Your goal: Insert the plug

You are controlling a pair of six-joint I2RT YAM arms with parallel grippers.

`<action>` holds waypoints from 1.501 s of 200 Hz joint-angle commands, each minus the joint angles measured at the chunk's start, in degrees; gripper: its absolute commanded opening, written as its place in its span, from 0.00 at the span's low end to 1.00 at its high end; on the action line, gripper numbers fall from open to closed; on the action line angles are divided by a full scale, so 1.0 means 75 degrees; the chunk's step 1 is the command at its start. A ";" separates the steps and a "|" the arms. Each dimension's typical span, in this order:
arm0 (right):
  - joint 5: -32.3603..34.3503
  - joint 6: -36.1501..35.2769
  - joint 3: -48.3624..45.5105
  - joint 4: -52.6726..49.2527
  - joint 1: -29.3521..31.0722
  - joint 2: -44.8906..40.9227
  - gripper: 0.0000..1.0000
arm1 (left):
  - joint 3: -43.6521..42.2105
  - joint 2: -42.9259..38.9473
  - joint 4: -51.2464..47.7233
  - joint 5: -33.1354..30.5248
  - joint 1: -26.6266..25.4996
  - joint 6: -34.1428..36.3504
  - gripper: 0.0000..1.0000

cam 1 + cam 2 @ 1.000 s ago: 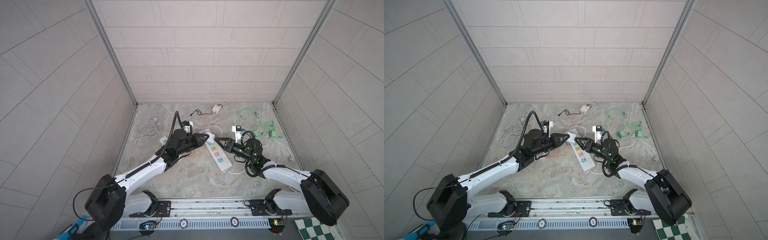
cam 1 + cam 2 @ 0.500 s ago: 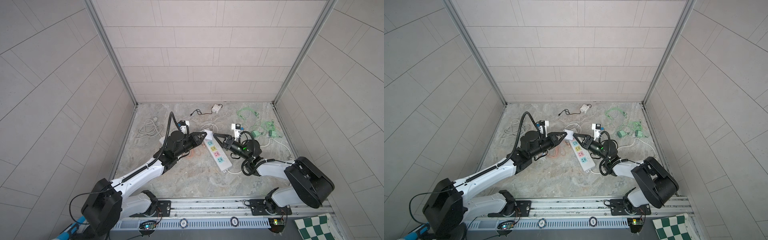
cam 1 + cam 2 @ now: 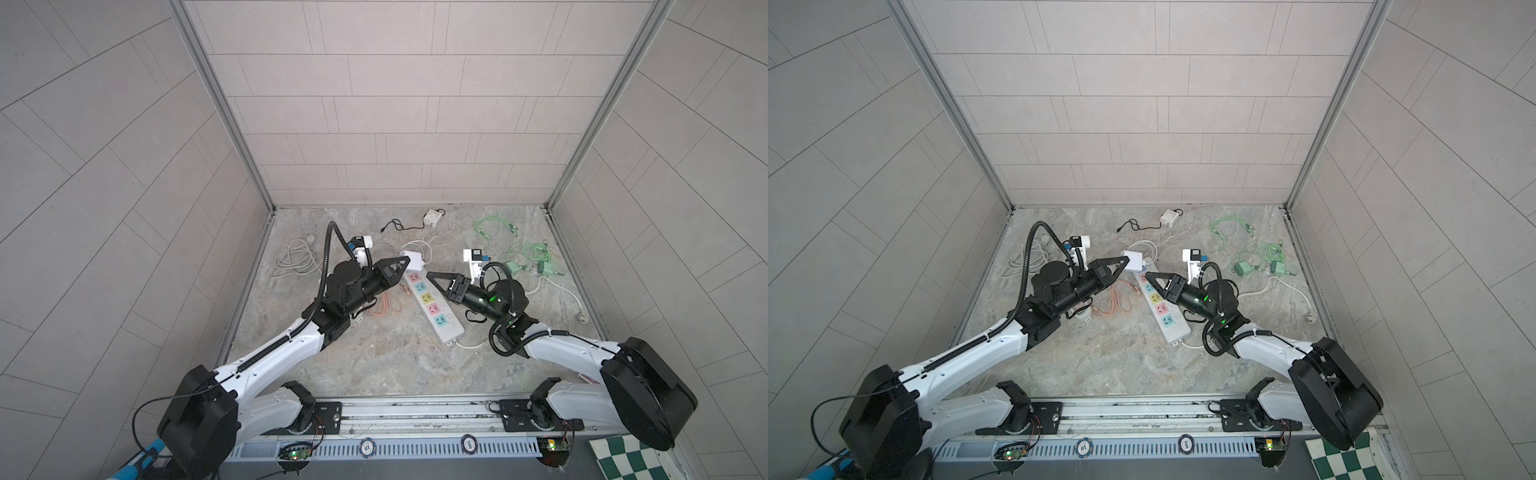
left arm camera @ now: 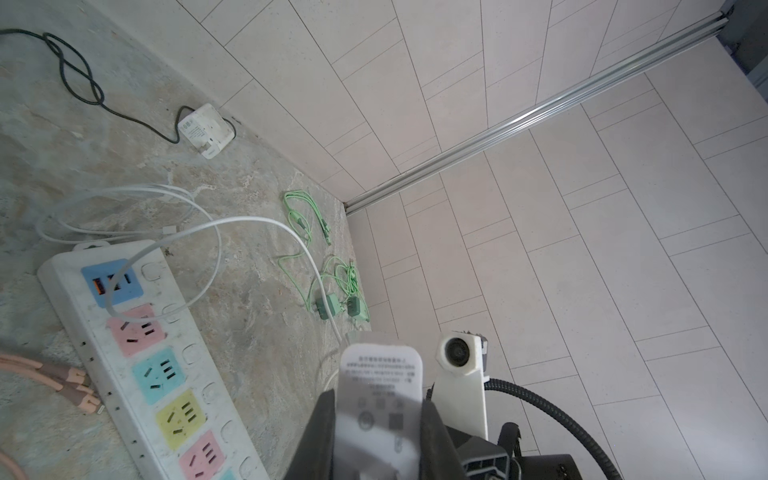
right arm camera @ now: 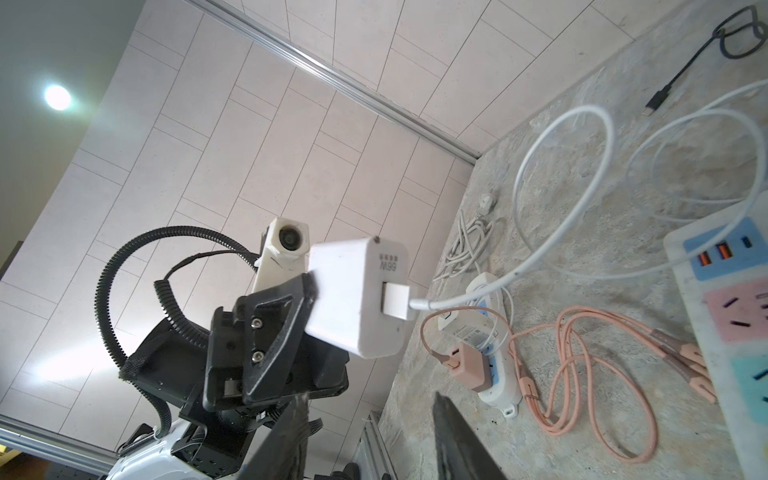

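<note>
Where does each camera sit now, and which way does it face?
Top views: high above base rail, looking down; whole robot shows, including left claw, right claw.
Left wrist: behind left claw, facing power strip; own fingers grip white charger.
Right wrist: behind right claw, facing left claw; own open fingertips show.
Shared: both wrist views show white charger, power strip.

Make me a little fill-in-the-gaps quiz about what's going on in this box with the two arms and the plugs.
1. The left gripper is shut on a charger whose body and cable are both ____.
2. On the power strip, the block with the USB ports is coloured ____.
3. The right gripper is open and holds ____.
4. The bundle of cables and plugs by the right wall is ____.
Missing words: white; blue; nothing; green.
</note>
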 commanded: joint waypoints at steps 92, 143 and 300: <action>-0.0143 0.1335 0.0867 0.3007 0.0056 0.1513 0.50 | 0.0076 0.0170 0.0897 0.0499 0.0046 -0.0247 0.00; -0.0248 0.1438 0.1216 0.3011 0.0118 0.1673 0.50 | 0.0011 0.0326 0.1441 0.0723 0.0035 -0.0407 0.00; -0.0312 -0.0891 0.2036 -0.1037 -0.0053 0.1193 0.13 | -0.0033 0.0445 -0.0095 0.0702 0.0119 0.0500 0.51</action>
